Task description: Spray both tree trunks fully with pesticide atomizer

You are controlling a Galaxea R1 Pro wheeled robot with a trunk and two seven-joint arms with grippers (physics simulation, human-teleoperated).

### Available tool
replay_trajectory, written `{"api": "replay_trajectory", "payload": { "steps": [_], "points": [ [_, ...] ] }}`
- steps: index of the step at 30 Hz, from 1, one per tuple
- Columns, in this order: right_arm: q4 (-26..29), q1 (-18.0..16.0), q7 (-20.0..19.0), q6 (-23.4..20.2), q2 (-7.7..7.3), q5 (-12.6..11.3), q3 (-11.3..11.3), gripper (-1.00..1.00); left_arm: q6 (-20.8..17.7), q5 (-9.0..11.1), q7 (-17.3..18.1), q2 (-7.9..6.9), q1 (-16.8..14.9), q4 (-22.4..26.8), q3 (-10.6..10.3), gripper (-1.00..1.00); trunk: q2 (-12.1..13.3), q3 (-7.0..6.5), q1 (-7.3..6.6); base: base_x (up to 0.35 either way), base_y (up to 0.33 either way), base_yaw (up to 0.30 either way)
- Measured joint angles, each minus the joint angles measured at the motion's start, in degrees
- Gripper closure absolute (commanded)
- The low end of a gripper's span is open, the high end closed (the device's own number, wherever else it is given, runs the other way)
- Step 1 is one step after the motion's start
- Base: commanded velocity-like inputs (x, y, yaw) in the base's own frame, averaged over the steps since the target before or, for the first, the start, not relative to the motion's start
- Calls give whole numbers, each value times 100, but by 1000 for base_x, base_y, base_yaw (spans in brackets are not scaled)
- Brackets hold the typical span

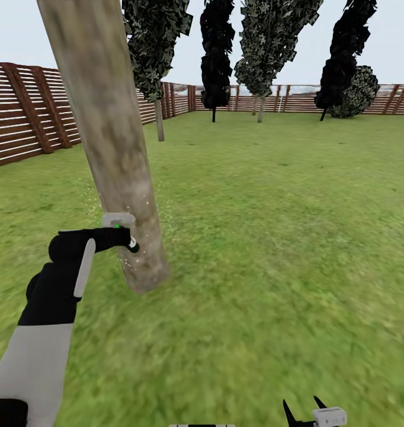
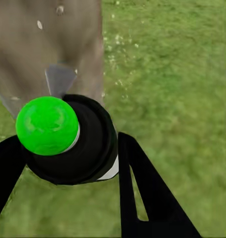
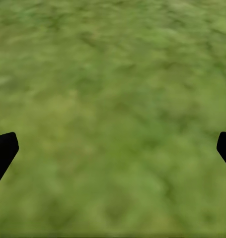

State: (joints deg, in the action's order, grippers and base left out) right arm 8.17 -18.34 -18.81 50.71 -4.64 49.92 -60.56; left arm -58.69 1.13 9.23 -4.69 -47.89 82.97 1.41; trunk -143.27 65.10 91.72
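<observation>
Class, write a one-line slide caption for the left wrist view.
Left gripper holds the green-capped pesticide atomizer close to the pale tree trunk, above the grass.

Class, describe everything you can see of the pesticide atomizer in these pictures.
The pesticide atomizer is a small, round, black body with a glossy bright green cap and a thin white band showing beneath it. It sits clamped between the dark fingers of the left gripper, held off the grass and close against the lower part of the pale mottled tree trunk. Fine pale specks hang around the trunk there. In the head view it shows as a green dot.
</observation>
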Motion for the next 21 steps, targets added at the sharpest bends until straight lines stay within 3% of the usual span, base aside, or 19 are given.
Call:
{"api": "replay_trajectory", "payload": {
  "steps": [3,5,8,11,16,19,21],
  "points": [
    [0,0,0,0,-2,0,-2,-100,0,-45,0,-76,-57,-1,151,100,0,1,0,0,0,0],
    [0,-2,0,-1,0,0,-2,-100,2,-87,-1,-247,-91,-8,406,100,0,0,0,0,0,0],
    [0,1,0,0,-2,0,-7,-100,-1,-27,0,-383,-248,-27,437,100,0,0,0,0,0,0],
    [0,2,0,-2,1,0,-8,-100,-2,-9,1,-308,-341,-41,431,100,0,1,0,0,0,0],
    [0,-2,0,-2,0,0,-8,-100,-2,-25,1,-391,-529,-61,433,100,0,1,1,0,0,0],
    [0,-1,0,-1,1,0,-2,-100,8,-53,-9,-407,-406,-76,438,100,1,1,1,0,0,0],
    [2,-2,0,-1,-1,0,-6,-100,47,-58,-26,-416,-105,-82,433,100,1,1,1,0,0,0]
  ]
}}
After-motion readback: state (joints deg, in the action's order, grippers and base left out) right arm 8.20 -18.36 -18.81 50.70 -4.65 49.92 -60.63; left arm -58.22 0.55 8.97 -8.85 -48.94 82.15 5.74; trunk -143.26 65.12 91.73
